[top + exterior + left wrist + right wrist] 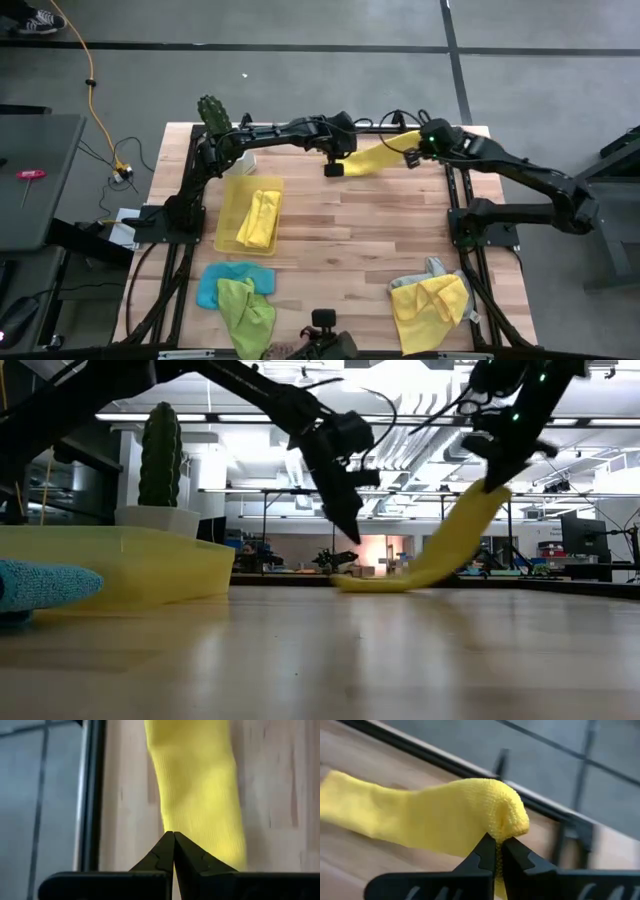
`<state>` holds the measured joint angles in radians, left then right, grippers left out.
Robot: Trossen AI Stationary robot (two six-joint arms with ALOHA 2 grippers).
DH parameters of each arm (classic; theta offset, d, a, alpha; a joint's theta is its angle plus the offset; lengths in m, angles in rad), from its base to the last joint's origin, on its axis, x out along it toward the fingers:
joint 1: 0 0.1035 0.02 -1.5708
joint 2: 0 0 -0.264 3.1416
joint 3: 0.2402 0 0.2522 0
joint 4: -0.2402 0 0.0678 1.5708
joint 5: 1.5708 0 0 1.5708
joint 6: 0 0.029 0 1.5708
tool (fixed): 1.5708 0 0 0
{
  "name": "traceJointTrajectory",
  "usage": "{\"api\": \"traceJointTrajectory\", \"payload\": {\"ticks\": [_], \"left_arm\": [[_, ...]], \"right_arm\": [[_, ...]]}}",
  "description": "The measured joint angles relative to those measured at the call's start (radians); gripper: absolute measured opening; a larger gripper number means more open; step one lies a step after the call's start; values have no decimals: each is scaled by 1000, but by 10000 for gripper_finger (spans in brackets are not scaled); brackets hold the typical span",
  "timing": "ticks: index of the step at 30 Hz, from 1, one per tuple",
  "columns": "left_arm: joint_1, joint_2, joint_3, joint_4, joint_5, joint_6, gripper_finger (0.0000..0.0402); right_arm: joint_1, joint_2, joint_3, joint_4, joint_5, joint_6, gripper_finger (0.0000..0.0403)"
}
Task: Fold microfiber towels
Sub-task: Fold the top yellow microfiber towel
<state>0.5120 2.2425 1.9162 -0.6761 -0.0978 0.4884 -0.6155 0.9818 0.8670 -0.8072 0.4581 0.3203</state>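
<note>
A bright yellow microfiber towel, gathered into a long narrow strip, stretches across the far middle of the table. My right gripper is shut on its right end and holds that end up. The strip slopes down from there, and its left end rests on the wood. My left gripper is shut with nothing between its fingers. It hangs a little above the table beside the towel's left end; in the low view its tips stand clear of the cloth. My right gripper pinches the towel's bunched right end between its two fingers; the cloth bulges over the fingertips in several layers. The fingers slant down from the table's right. That end is lifted clear, and the strip runs slack down to the table.
A translucent yellow tray at the left holds a folded yellow towel. Blue and lime green towels lie near the front left, a yellow and grey pile at the front right. A potted cactus stands at the far left corner.
</note>
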Motion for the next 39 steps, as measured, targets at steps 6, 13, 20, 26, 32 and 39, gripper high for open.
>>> {"api": "traceJointTrajectory", "payload": {"ticks": [6, 13, 20, 26, 32, 39], "left_arm": [[-37, 0, 7, 28, 4, 38, 0], [-35, 1, -30, 45, 53, 39, 0], [-32, -13, -30, 60, 96, 46, 0], [-35, -72, -30, 27, 118, 63, 0], [-35, -127, -30, 25, 112, 65, 0], [-29, -69, -30, 43, 116, 65, 0]], "right_arm": [[0, -2, 108, -161, 89, 43, 0], [0, 53, 68, -106, 23, 64, 0], [0, 197, -26, 117, -68, 64, 0], [0, 314, -33, 341, -147, 64, 0], [-2, 320, -33, 466, -76, 79, 0], [-3, 256, -23, 348, 96, 122, 0]]}}
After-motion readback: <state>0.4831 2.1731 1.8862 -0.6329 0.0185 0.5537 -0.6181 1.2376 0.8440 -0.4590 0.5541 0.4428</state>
